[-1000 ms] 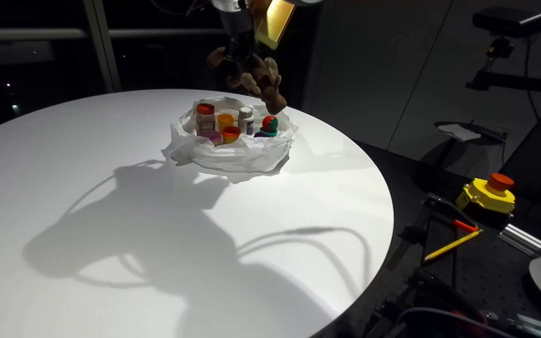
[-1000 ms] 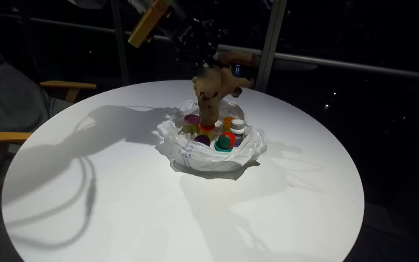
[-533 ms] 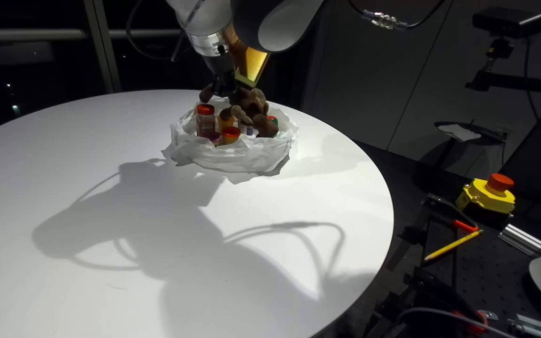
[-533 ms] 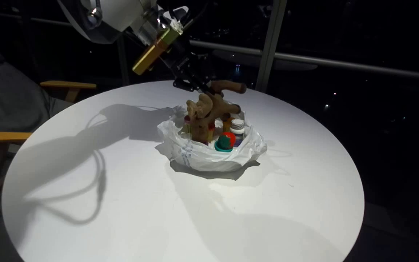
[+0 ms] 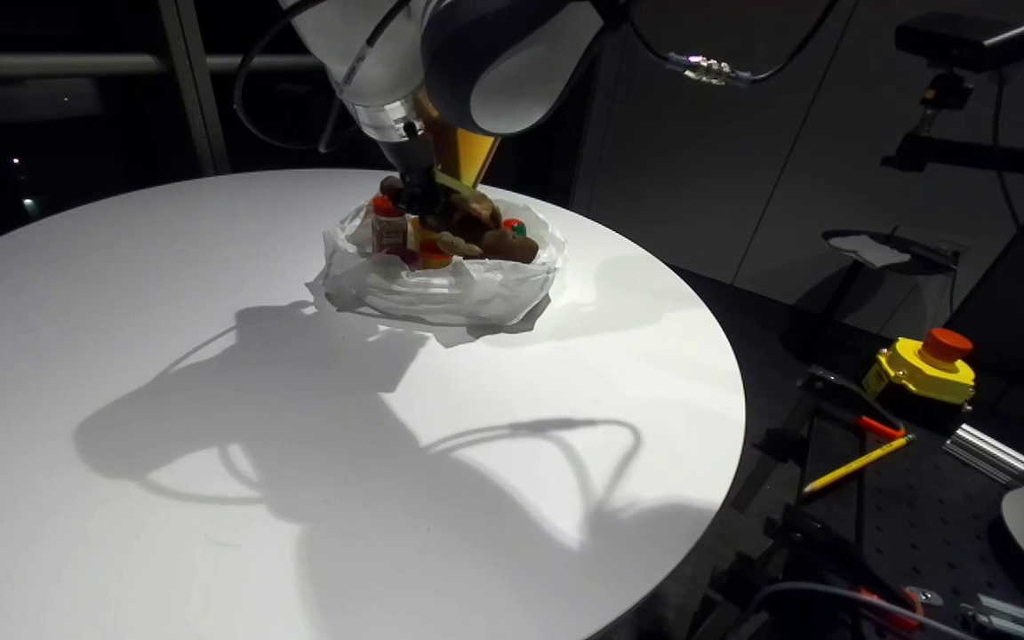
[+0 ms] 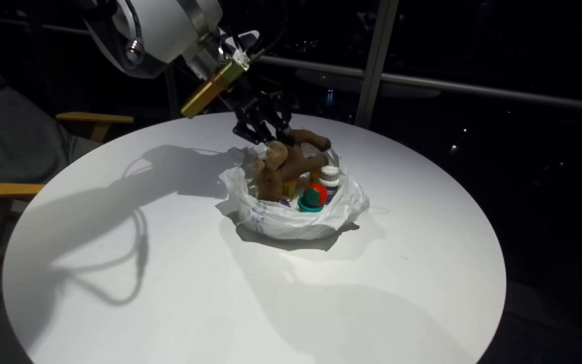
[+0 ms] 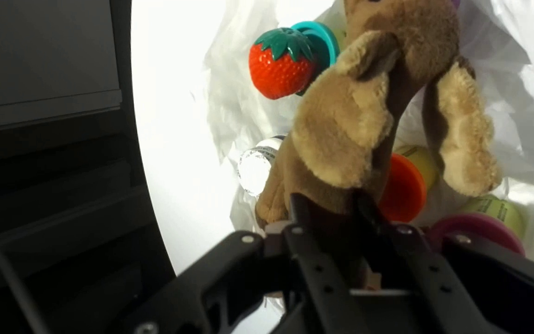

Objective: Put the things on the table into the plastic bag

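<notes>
From my wrist view the fingers (image 7: 311, 255) stand on either side of the plush (image 6: 293, 164), opening around its body just behind the antlers. I judge it was a sensible hold: the toy looks soft and floppy, so a squeeze around the middle should let head and legs drape over whatever lies below. It is at the mouth of the bag (image 6: 291, 223), head down inside the rim; whether its weight rests on the things beneath or hangs from me, I can't tell. The bag sits on the table (image 6: 372, 303), its sides slumped into a low, wide ring, which leaves me room to come in from above. Inside, the jar (image 5: 390, 233), bottle (image 6: 329, 184), orange tub (image 7: 401, 192) and pink tub (image 7: 478, 227) sit crowded, so I reckon the plush has to go on top. The strawberry (image 7: 278, 67) is at the teal tub (image 6: 310, 207), in it or against it I can't say, and might roll if nudged. I'd call this the placing step, near the end; letting go calls for a gentle release and a straight lift.
</notes>
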